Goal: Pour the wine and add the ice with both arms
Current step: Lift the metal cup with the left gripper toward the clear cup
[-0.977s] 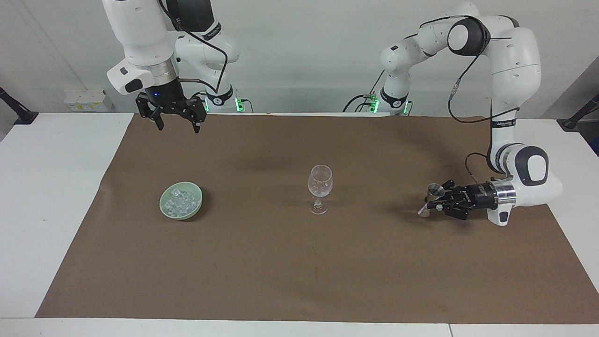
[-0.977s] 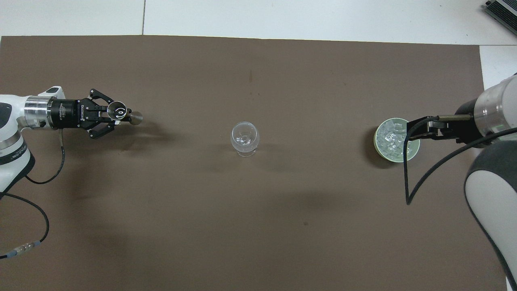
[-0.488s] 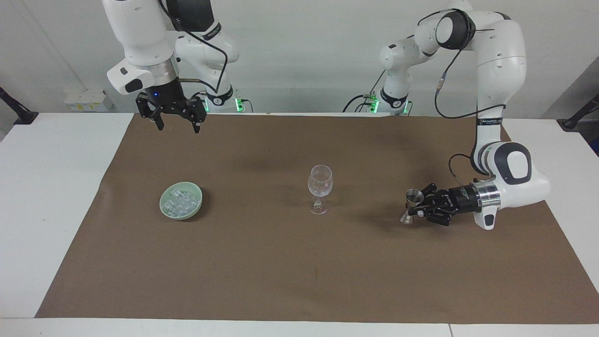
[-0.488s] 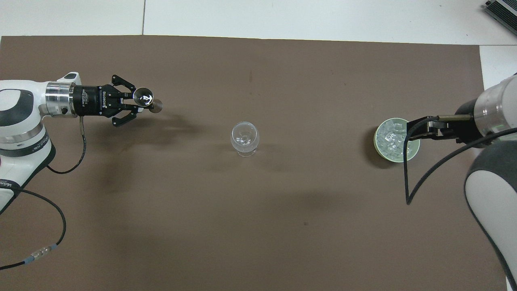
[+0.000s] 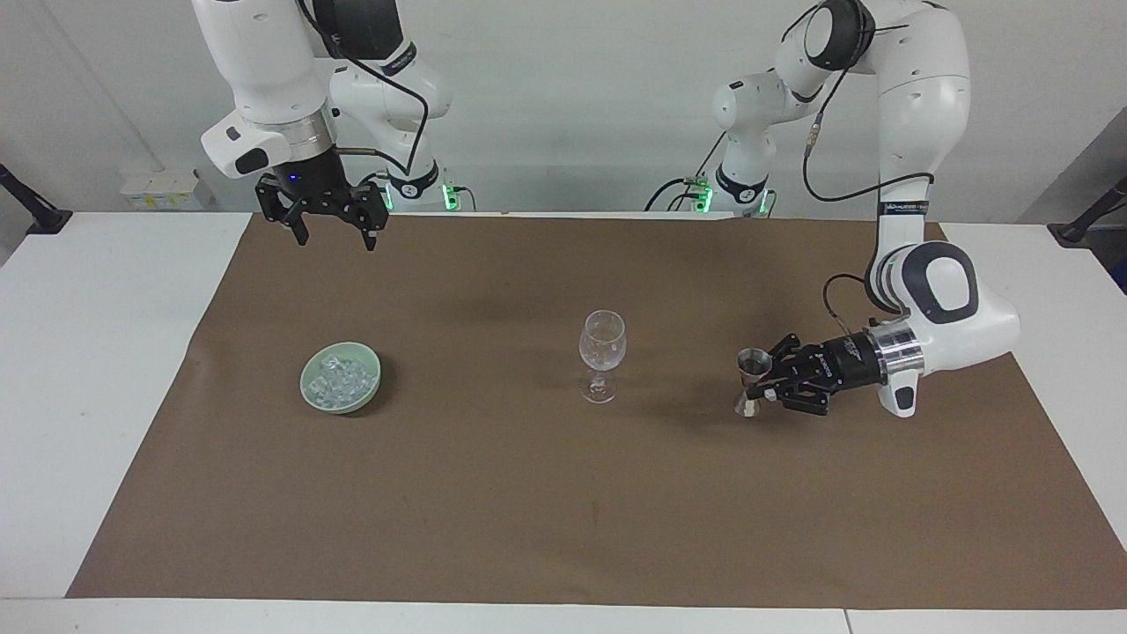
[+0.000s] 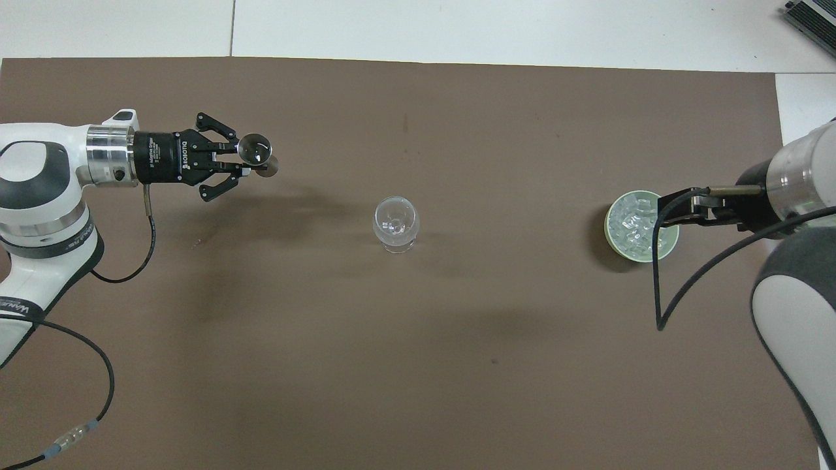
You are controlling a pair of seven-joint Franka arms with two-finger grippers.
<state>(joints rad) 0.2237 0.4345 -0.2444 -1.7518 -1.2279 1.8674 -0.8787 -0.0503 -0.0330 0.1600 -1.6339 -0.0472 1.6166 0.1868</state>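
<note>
At the right of the facing view, the left gripper (image 5: 768,384) lies level above the brown mat (image 5: 563,493), its fingers clamped on the waist of a steel jigger (image 5: 749,381) that stands upright, clear of the mat. The wine glass (image 5: 602,355) stands at the frame's centre. At centre left, the ice (image 5: 340,380) fills a pale green bowl (image 5: 368,396). At upper left, the right gripper (image 5: 335,231) hangs high over the mat's edge, fingers spread wide and empty.
</note>
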